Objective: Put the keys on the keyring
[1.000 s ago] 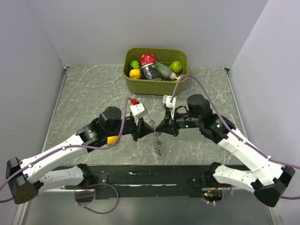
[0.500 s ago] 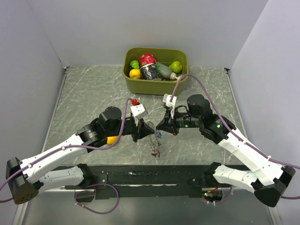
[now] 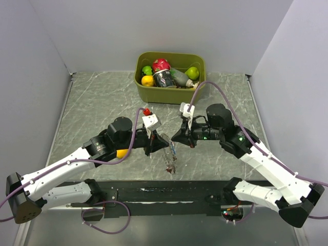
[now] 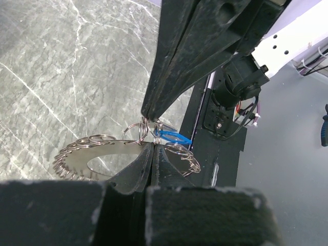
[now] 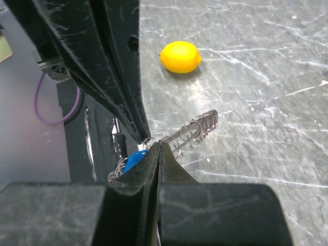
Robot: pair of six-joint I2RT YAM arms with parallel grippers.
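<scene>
Above the grey marbled tabletop (image 3: 92,102), the left gripper (image 4: 152,147), jaws pinched shut on the flat grey loop-rimmed metal keyring (image 4: 102,156), holds it raised and steady, presumably to present its rim. A blue plastic-headed key (image 4: 171,137) sits at that rim. The right gripper (image 5: 160,147), closed to a point, pinches a rim loop just beside it, probably to thread the key on.

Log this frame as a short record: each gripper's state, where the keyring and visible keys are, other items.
left gripper: shut on the keyring at its rim
right gripper: shut at the same spot; what it pinches is unclear
keyring: between the two grippers, rim lined with small wire rings
blue key: at the rim, by both fingertips
lemon: on the table, apart from the keyring
bin: far side, holding mixed items
</scene>
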